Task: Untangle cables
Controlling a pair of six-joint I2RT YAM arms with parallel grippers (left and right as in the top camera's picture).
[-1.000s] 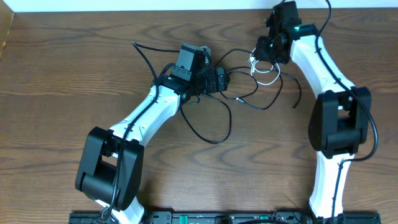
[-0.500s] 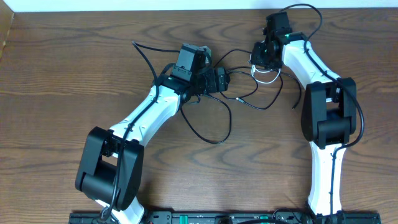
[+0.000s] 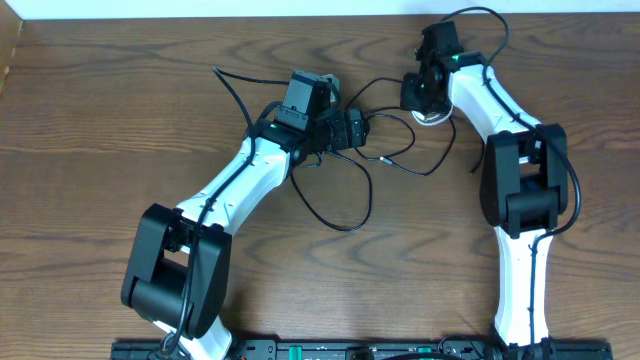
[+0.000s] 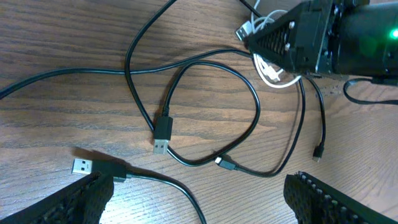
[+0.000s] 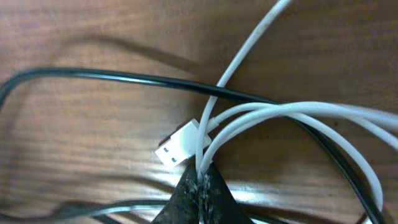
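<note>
The white cable (image 5: 280, 112) lies coiled on the wooden table, its flat USB plug (image 5: 177, 146) beside my right gripper (image 5: 202, 177). That gripper is shut, with two white strands pinched between its tips. In the overhead view it (image 3: 418, 96) covers most of the white cable (image 3: 432, 118). The black cable (image 4: 255, 106) loops across the table and passes under the white strands (image 5: 124, 79). My left gripper (image 4: 198, 186) stands wide open well above the table and holds nothing. A black strand and a USB plug (image 4: 81, 166) lie on the table below its fingers (image 4: 68, 202).
Another black USB plug (image 4: 163, 130) and a small plug (image 4: 224, 163) lie inside the black loop. A long black loop (image 3: 350, 215) trails toward the table's middle. A black lead (image 3: 228, 85) runs off behind the left arm.
My right gripper moved left and down onto the white coil and shut on its strands. The left arm and the black cable have not moved.
</note>
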